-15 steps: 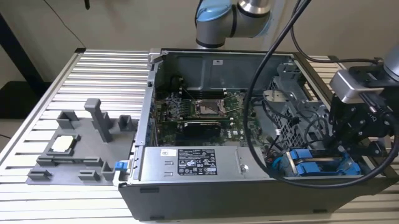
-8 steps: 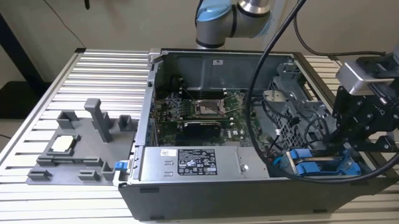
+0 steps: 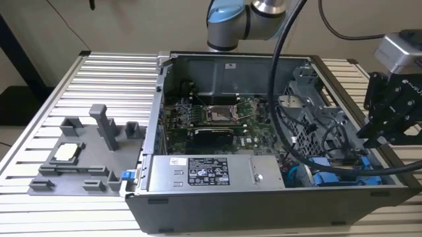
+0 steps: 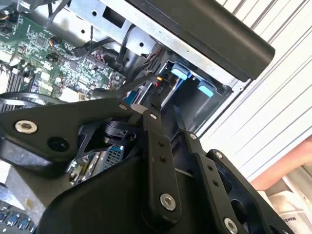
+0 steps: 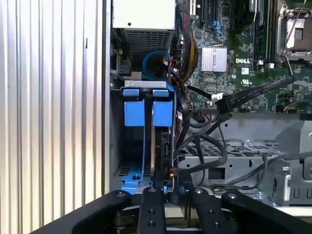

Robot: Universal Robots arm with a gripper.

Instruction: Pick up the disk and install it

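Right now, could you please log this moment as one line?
stage: install | black claw: at grey metal drive bay | blue-framed disk: on edge in bay slot

I read the table (image 3: 99, 69) as ribbed bare aluminium, satin finish. Computer case (image 3: 264, 210): matt dark grey painted sheet metal outside, dull bare steel inside. Power supply box (image 3: 264, 173) is plain grey metal with a paper sticker (image 3: 207, 171). Fixture (image 3: 86, 148) looks like matt grey plastic, slightly rough. Motherboard (image 3: 247, 129): green, lacquered, glossy. Cables (image 3: 275, 98): black, rubbery, some shine. Disk (image 5: 163, 113): smooth bright blue plastic frame, faint sheen; second drive (image 5: 134, 113) same plastic. Gripper (image 5: 168, 192) is matt black, metal or plastic I can't tell, with shiny steel screws. Heatsink (image 5: 214, 59): finned bright aluminium.
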